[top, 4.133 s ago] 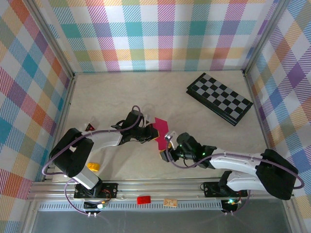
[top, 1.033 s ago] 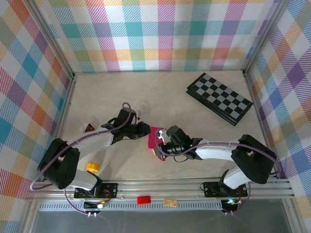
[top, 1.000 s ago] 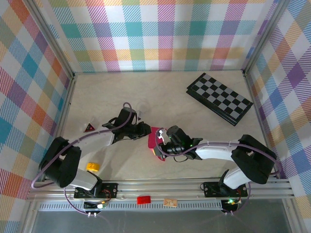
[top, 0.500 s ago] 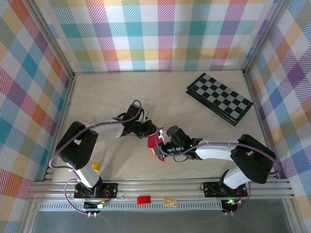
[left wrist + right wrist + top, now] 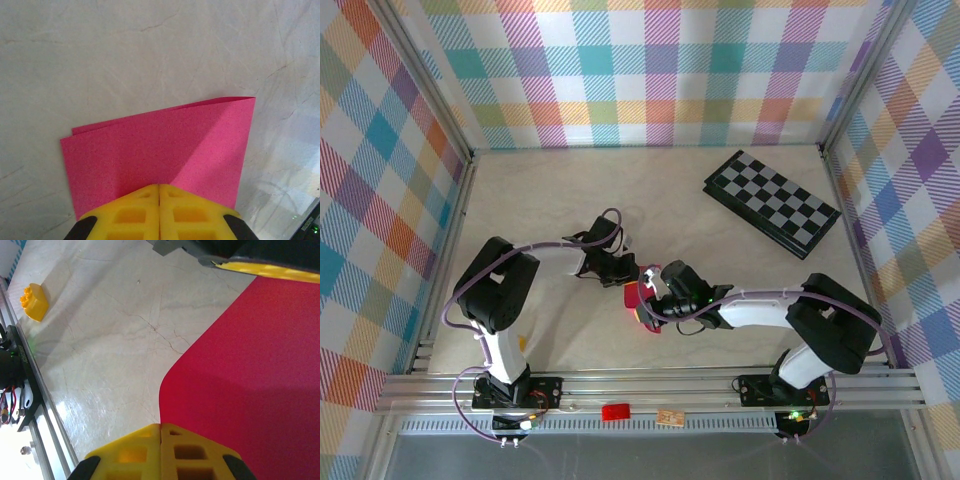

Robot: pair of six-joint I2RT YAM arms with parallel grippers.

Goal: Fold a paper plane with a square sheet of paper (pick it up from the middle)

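I see the square sheet of paper (image 5: pixel 638 296) lying folded on the counter (image 5: pixel 570 190), about midway left to right and nearer the near edge. My left end effector (image 5: pixel 633 276) sits on the sheet's far-left part, and my right end effector (image 5: pixel 649 301) on its near-right part, each with fingers pressed together. The two are just beside each other. The checkerboard (image 5: pixel 772 203) lies far right, well apart from the sheet. A brick (image 5: pixel 34 301) sits to the sheet's left, by the near rail. A small tag (image 5: pixel 615 411) lies on that rail between the arm bases.

No legible text, label or number; red tag (image 5: pixel 615 411) too small to read.
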